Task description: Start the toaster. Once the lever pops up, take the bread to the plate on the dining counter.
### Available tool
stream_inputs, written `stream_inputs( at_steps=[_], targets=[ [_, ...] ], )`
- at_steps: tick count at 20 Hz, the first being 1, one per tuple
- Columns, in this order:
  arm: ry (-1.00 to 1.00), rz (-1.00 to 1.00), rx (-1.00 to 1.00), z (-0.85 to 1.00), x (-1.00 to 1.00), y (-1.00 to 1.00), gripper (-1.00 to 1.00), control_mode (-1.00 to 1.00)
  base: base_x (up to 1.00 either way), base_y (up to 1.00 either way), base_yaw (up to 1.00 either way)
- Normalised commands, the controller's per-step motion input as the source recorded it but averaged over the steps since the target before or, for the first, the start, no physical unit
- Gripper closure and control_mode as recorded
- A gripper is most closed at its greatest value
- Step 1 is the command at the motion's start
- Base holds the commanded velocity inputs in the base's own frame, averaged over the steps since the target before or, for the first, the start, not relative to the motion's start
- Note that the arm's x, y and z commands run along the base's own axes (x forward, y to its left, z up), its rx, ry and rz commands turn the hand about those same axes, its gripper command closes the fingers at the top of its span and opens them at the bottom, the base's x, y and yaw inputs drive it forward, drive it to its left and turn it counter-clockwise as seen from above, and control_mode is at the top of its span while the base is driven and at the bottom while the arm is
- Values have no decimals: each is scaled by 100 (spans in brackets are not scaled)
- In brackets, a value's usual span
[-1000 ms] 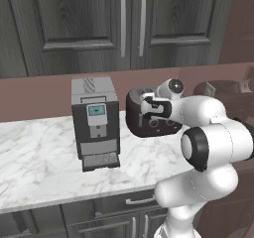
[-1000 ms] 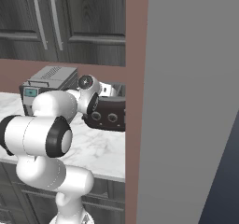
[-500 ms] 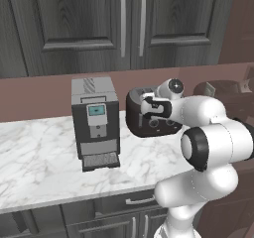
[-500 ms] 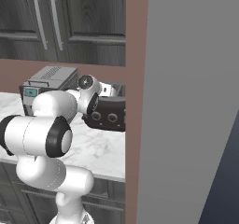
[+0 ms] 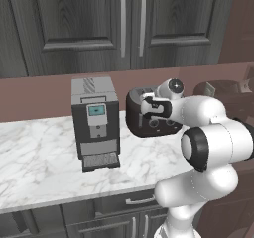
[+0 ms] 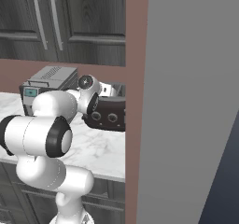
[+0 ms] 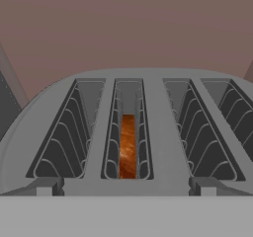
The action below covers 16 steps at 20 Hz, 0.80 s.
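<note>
Presently positioned over the toaster [image 5: 149, 114] with the hand [image 5: 155, 108] spread wide, gripping nothing. Bread [image 7: 127, 147] seated deep in the second slot from the left in the hand view. Risk: descending off-centre, fouling the slot guide wires instead of the lever. No legible brand or writing on toaster or the coffee machine [image 5: 94, 120] beside it on the table [image 5: 39, 157].
</note>
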Motion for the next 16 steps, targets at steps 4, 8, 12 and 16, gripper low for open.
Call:
stream_inputs(
  at_steps=[4,8,12,16],
  targets=[
    [0,0,0,0,0,0,-100,-100,0,0,0],
    [0,0,0,0,0,0,-100,-100,0,0,0],
    [0,0,0,0,0,0,-100,-100,0,0,0],
    [0,0,0,0,0,0,-100,-100,0,0,0]
  ],
)
